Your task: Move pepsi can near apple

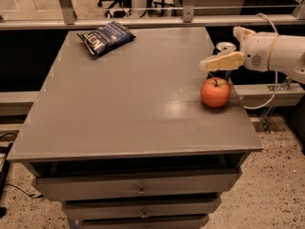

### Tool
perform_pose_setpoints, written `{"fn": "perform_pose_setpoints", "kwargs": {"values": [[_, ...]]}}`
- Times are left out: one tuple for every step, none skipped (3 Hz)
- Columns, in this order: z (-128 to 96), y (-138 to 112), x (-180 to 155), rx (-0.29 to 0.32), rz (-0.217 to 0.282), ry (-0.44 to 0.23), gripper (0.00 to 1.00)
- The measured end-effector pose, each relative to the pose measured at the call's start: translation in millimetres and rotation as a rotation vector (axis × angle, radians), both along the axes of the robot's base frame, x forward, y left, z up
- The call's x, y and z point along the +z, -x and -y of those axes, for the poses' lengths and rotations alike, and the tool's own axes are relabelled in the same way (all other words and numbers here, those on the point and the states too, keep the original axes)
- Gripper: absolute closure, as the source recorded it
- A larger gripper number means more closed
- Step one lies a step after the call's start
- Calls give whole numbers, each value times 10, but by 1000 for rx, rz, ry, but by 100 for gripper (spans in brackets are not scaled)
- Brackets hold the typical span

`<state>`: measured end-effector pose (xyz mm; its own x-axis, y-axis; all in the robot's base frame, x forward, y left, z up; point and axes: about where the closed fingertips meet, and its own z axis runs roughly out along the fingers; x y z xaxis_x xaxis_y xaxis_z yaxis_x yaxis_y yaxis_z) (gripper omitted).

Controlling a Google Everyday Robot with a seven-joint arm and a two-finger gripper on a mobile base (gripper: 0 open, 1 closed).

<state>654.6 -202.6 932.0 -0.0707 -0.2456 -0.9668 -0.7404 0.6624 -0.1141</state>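
Observation:
The red-orange apple (215,92) sits near the right edge of the grey table (128,104). The pepsi can (226,46) is just behind the apple. Only its silver top and a dark sliver of its body show, as the near cream finger (221,61) covers the rest. My gripper (219,51) reaches in from the right on a white arm, its two fingers open around the can, right above and behind the apple.
A flat dark blue snack bag (106,36) lies at the table's far left corner. The table's right edge runs close by the apple. Drawers front the table below. A metal rail and a cable lie behind and to the right.

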Motion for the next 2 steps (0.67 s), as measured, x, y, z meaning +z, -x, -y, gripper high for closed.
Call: {"fn": "perform_pose_setpoints", "kwargs": {"values": [[11, 25, -18, -8, -2, -1, 0], [33, 141, 104, -11, 21, 0, 0]]}}
